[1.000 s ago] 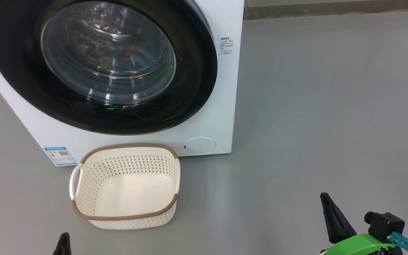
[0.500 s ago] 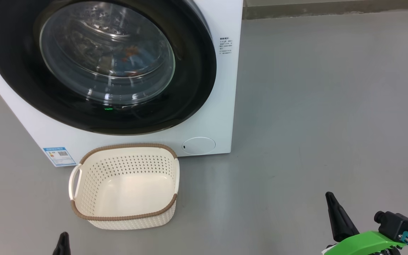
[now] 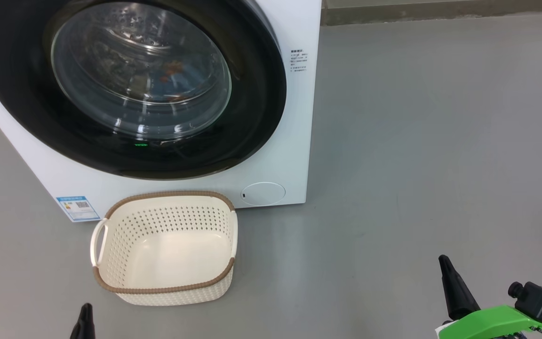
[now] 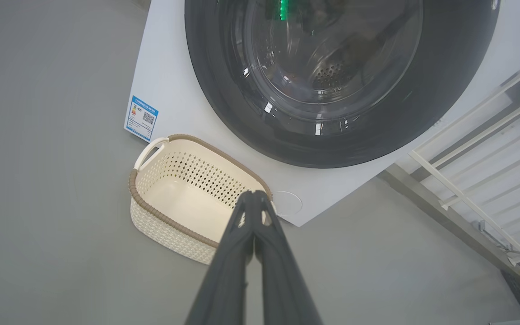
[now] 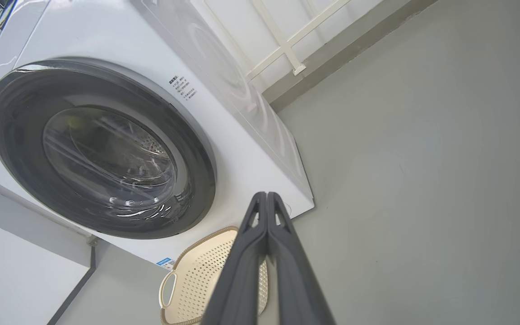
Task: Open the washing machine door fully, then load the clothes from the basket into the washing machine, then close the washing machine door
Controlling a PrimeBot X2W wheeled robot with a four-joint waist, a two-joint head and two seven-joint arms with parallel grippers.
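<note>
Now our right gripper (image 3: pixel 444 264) has eased rightward, clenched empty like our left gripper (image 3: pixel 84 311); basket (image 3: pixel 167 288) empty, washing machine door (image 3: pixel 257 108) shut, clothes (image 3: pixel 173 74) inside: seemingly done.

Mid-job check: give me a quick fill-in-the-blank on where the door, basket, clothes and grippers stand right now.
The washing machine door is ____.
The basket on the floor before it is ____.
The clothes lie behind the door, inside the ____.
Both the left gripper and the right gripper are ____, holding nothing.
Missing words: closed; empty; drum; shut.
</note>
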